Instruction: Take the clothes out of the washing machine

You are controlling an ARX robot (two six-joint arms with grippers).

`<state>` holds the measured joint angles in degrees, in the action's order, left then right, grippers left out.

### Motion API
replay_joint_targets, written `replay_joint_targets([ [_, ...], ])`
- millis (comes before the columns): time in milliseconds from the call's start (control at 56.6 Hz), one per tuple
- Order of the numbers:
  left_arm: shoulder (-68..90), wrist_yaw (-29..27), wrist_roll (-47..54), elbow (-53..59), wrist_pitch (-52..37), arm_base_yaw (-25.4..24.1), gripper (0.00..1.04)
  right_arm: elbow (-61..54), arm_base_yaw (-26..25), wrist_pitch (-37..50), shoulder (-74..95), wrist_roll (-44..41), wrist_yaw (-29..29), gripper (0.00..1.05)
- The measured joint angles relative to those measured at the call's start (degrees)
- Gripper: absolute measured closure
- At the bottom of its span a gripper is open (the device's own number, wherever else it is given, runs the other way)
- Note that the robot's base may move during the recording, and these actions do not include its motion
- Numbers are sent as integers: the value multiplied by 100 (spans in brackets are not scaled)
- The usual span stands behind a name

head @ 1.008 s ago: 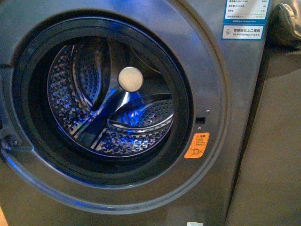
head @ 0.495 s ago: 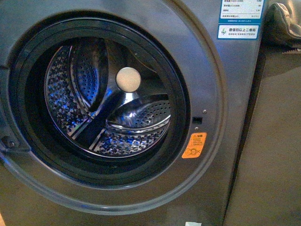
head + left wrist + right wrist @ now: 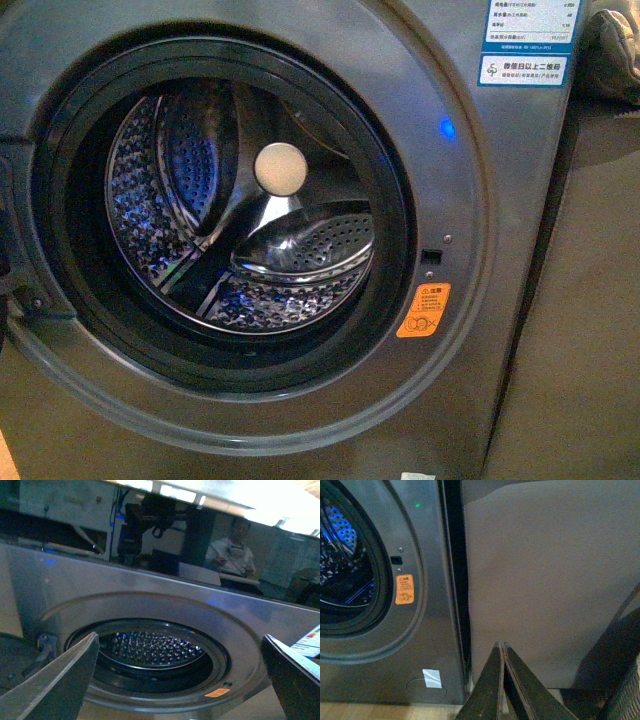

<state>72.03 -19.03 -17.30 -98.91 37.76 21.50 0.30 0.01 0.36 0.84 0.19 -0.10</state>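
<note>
The dark grey washing machine (image 3: pixel 470 180) fills the front view. Its round black-rimmed porthole (image 3: pixel 390 230) stands open onto the perforated steel drum (image 3: pixel 300 250). No clothes show in the drum. An orange sticker (image 3: pixel 422 309) sits right of the porthole. Neither gripper shows in the front view. In the left wrist view my left gripper (image 3: pixel 180 652) is open and empty, facing the porthole (image 3: pixel 220 662). In the right wrist view my right gripper (image 3: pixel 501 646) is shut and empty, low in front of a grey panel beside the machine (image 3: pixel 427 610), near the white tape patch (image 3: pixel 432 678).
A plain grey panel (image 3: pixel 580 300) stands right of the machine. A dark bundle (image 3: pixel 610 50) lies on top of it at the far right. A woven basket edge (image 3: pixel 625 695) shows in the right wrist view. Wooden floor (image 3: pixel 370 711) lies below the machine.
The front view has shifted slightly, moving the machine a little right in the picture. A blue light spot now shows on the machine's front above the sticker.
</note>
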Motion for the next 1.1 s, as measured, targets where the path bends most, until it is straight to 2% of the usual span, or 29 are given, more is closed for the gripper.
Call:
replay_joint_targets([
  [124, 4, -142, -221, 94, 7, 267, 7, 0, 0, -26, -50, 0, 0, 102],
  [159, -66, -334, -107, 162, -66, 461, 8, 0, 0, -28, -55, 0, 0, 102],
  [212, -590, -835, 573, 1156, -1373, 680, 22, 0, 0, -33, -55, 0, 0, 102],
  [248, -1062, -798, 1032, 1961, -2107, 669, 31, 0, 0, -33, -55, 0, 0, 102],
  [301, -1554, -643, 1261, 2756, -2662, 551, 40, 0, 0, -33, -55, 0, 0, 102],
  [495, -2809, -105, 1587, 5167, -3742, -140, 72, 0, 0, -33, -57, 0, 0, 102],
  [690, -3493, 503, 1661, 6732, -4295, -651, 102, 0, 0, -33, -59, 0, 0, 102],
  [1096, -4610, 1224, 1690, 8430, -4861, -1445, 101, 0, 0, -33, -59, 0, 0, 102],
])
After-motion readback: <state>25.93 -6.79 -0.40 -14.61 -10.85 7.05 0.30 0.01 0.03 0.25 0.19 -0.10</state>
